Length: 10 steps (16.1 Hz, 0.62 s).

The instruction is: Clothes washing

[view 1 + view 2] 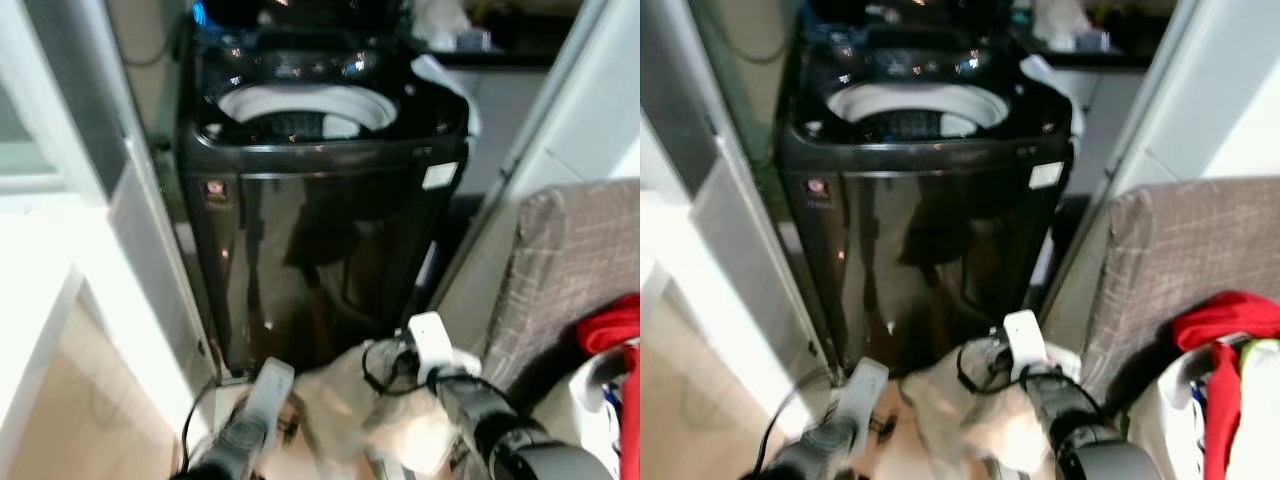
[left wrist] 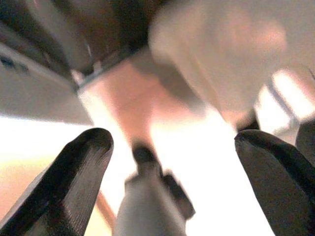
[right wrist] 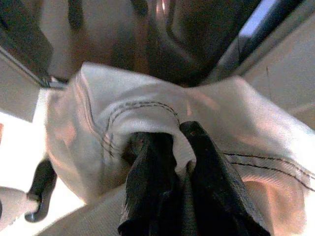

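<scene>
Carrying a pale cream stitched garment toward the glossy black top-loading washing machine, lid up.

Left gripper hung low with its fingers spread and empty; right gripper pinched the cloth low before the washer front. Trailing folds could snag on the drum rim or slip, judging by the small bite.

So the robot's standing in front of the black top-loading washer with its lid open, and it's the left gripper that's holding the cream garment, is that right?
Not quite: the right gripper holds the cream garment, its fingers pinched shut on the fabric in the right wrist view. The left gripper is open, holding nothing. The rest stands: the black washer is ahead with its lid open.
</scene>
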Available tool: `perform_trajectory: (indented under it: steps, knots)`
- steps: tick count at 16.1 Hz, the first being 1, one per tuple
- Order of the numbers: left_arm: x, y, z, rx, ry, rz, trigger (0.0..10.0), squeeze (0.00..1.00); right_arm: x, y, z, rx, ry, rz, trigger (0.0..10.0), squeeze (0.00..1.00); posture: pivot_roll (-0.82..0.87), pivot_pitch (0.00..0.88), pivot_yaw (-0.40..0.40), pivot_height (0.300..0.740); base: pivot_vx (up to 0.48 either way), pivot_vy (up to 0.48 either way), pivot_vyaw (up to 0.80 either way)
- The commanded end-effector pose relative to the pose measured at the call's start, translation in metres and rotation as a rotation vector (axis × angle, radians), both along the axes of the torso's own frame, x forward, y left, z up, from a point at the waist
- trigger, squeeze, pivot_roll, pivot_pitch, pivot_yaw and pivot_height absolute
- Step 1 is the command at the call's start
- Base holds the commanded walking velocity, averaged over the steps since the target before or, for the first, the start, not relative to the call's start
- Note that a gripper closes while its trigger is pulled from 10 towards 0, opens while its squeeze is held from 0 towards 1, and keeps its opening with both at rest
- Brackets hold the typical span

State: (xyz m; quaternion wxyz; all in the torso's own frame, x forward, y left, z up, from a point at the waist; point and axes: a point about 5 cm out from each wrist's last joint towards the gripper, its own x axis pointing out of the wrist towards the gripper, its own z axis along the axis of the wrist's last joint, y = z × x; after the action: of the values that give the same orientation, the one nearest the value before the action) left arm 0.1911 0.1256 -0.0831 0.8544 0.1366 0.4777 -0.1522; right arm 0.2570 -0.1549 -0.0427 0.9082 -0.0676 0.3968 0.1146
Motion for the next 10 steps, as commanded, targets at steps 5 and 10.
perform_trajectory:
  steps: [5,10]
  knots:
    - [-0.02,0.026,-0.011,0.102,0.084,-0.01,10.0,0.0,-0.017,-0.01,-0.012,-0.107,0.083,0.056,10.0,0.05,0.02,0.0,-0.048,0.74,0.0,0.0,0.0]
    - [-0.025,0.03,-0.013,0.029,0.118,0.075,10.0,0.0,-0.036,-0.006,-0.025,-0.066,0.165,0.011,10.0,0.05,0.01,0.0,-0.036,0.74,0.0,0.0,0.0]
